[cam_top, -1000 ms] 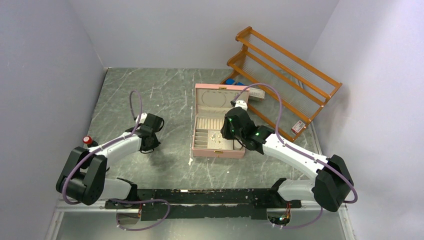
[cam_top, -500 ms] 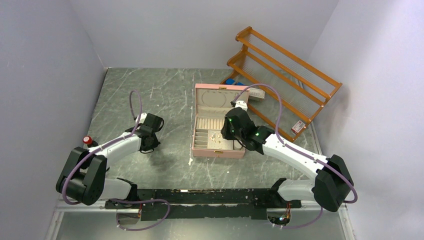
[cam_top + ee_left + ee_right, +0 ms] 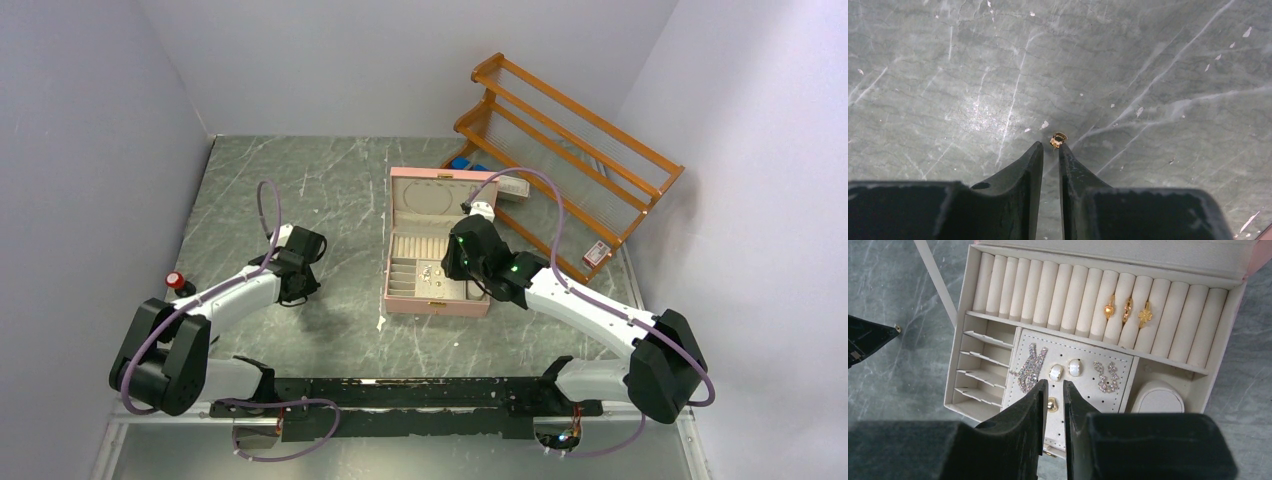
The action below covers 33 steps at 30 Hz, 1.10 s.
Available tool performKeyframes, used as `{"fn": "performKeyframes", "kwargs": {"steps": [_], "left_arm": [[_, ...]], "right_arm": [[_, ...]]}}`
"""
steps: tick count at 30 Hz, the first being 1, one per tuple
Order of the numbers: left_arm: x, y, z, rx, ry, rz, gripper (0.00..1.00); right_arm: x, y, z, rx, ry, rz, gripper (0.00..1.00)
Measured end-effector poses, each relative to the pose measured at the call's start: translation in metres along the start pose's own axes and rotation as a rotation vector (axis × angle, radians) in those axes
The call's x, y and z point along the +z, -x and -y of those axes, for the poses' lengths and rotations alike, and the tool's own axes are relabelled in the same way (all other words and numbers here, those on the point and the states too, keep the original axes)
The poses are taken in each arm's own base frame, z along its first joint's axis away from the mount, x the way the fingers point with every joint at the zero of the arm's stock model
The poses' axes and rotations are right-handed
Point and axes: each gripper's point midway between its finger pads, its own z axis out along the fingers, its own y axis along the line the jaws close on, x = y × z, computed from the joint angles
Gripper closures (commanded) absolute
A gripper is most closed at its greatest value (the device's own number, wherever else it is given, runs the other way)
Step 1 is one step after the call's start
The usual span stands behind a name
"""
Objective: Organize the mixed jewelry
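Left gripper [image 3: 1050,148]: down low over the bare marble table [image 3: 948,75], well left of the box. Jaws are a narrow slit apart with nothing in the slit. A stray gold earring [image 3: 1058,140] lies on the table, right at the tip of one finger and not between the two. My read: I'm lined up to pinch it, but offset to one side. It needs a nudge across before closing.

Jewelry box [image 3: 959,355]: lid open, cream lining. Three gold rings [image 3: 1127,309] are wedged in the roll slots, which suits rings. On the perforated pad there are crystal pieces [image 3: 1029,369], two pale studs [image 3: 1065,370] and a crystal leaf pair [image 3: 1107,376], so earrings go there.

Right gripper [image 3: 1054,384]: over the near edge of that pad, fingers close together. A gold stud [image 3: 1051,404] shows in the gap. Can't tell whether I'm pinching it or it's just sitting on the pad underneath. Probably seating it in a hole.

Far right is a wooden rack [image 3: 580,150] against the wall, not involved.

Writing: none legible. No logo visible on the box, and the small tags on the rack are too small to read.
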Motion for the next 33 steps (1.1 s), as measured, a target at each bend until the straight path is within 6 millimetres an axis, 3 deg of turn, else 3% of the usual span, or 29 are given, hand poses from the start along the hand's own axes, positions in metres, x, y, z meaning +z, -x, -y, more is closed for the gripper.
{"fn": "performKeyframes", "kwargs": {"steps": [8, 23, 33], "left_arm": [[0.0003, 0.0006, -0.0004, -0.003, 0.001, 0.001, 0.83], [0.0009, 0.0025, 0.0016, -0.009, -0.009, 0.004, 0.85], [0.0009, 0.0014, 0.0025, -0.006, -0.015, -0.003, 0.95]], "right_arm": [[0.0001, -0.0003, -0.0001, 0.0, 0.001, -0.001, 0.79], [0.0008, -0.0029, 0.0001, 0.0, 0.005, -0.006, 0.79], [0.0014, -0.0053, 0.0013, 0.0, 0.003, -0.011, 0.79]]}}
